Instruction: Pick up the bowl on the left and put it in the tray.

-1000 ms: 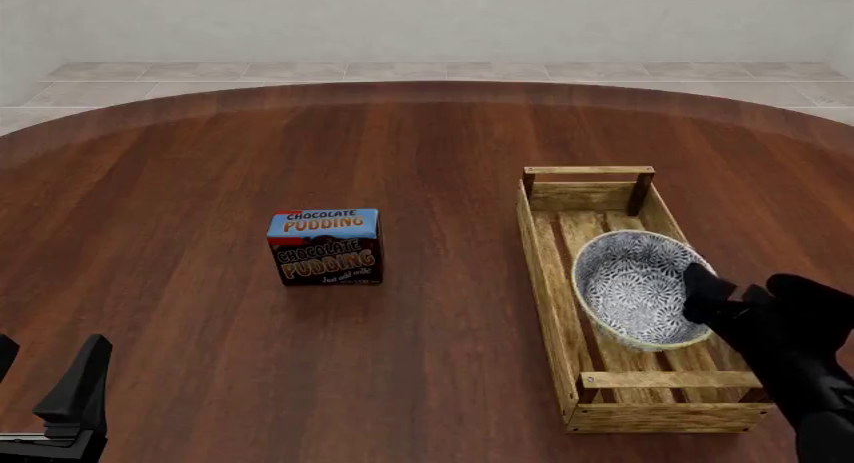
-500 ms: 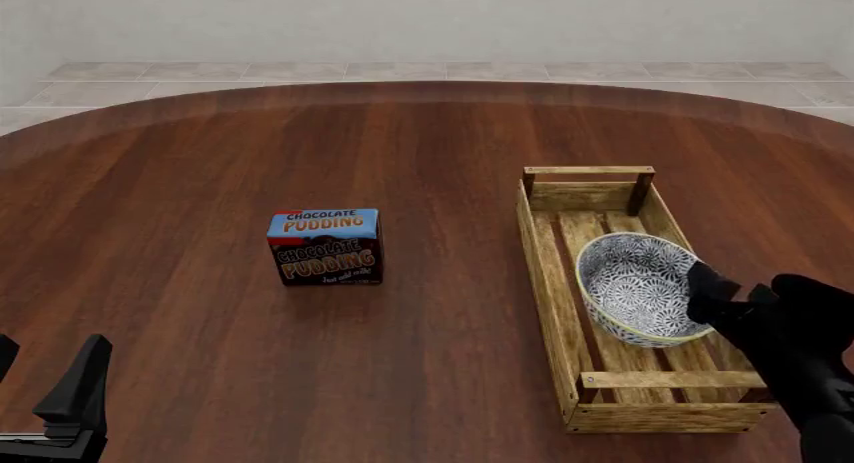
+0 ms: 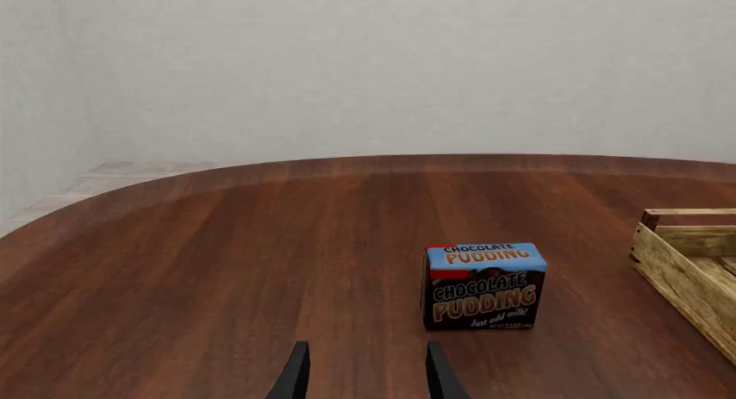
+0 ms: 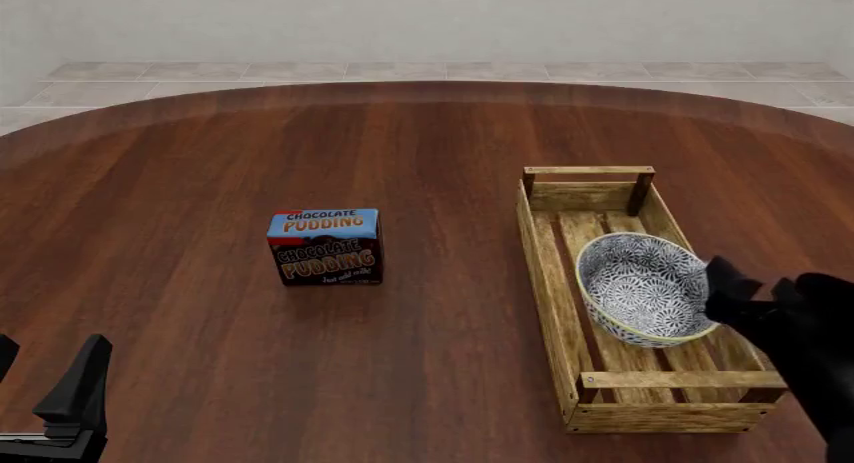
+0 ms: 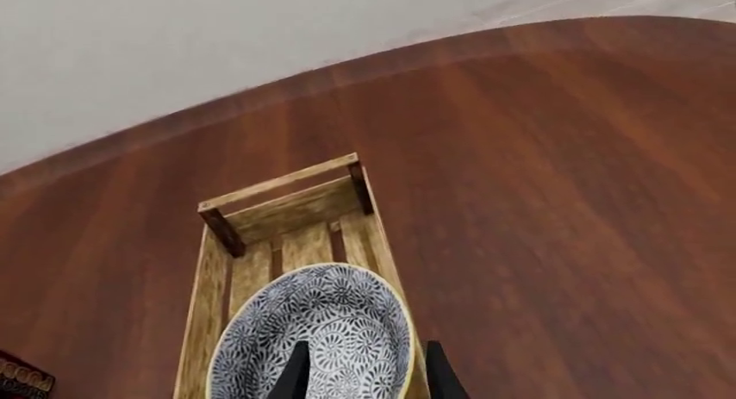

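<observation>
The bowl [image 4: 641, 288], blue-grey floral inside with a cream rim, lies in the tray [image 4: 547, 273], a long light-wood slatted crate on the right of the table. It sits around the middle of the crate, slightly tilted. My right gripper [image 4: 747, 288] is at the bowl's right rim, just off it. In the right wrist view the bowl [image 5: 322, 330] fills the near end of the tray [image 5: 288, 201], and my right gripper [image 5: 365, 373] is open, its fingers straddling the rim. My left gripper [image 4: 47, 378] stands open and empty at the near left, far from both.
A chocolate pudding box [image 4: 326, 246] stands upright left of the table's centre, about a crate's width from the tray. In the left wrist view the pudding box [image 3: 483, 285] is ahead of the left gripper [image 3: 365, 377]. The round table's far edge curves across the back.
The bowl has settled lower and flatter in the tray. My right gripper has let go of its rim and drawn back to the right. The left arm has not moved.
</observation>
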Robot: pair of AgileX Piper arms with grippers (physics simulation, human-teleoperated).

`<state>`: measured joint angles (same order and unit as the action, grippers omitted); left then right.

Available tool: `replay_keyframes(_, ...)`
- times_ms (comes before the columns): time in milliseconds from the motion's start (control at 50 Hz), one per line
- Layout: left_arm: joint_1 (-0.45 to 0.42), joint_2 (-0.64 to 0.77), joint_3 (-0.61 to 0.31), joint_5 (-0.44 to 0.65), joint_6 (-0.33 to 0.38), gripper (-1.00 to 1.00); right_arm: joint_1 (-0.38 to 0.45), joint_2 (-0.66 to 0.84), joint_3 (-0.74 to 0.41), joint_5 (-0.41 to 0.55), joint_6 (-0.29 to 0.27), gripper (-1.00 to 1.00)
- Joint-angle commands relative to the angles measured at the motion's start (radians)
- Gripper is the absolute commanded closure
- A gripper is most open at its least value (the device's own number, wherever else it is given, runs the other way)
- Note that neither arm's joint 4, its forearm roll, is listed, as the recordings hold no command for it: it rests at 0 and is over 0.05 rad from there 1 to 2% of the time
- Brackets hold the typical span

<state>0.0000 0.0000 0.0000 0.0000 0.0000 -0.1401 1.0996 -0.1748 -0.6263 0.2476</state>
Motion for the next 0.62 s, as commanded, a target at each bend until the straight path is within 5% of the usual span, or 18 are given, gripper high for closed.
replay_keyframes(20,0.000,0.000,0.000,0.000,0.000,-1.00,0.002,-0.097,-0.002,0.078,-0.010,-1.00)
replay_keyframes(620,0.000,0.000,0.000,0.000,0.000,-1.00,-0.001,-0.301,-0.004,0.243,-0.019,-1.00)
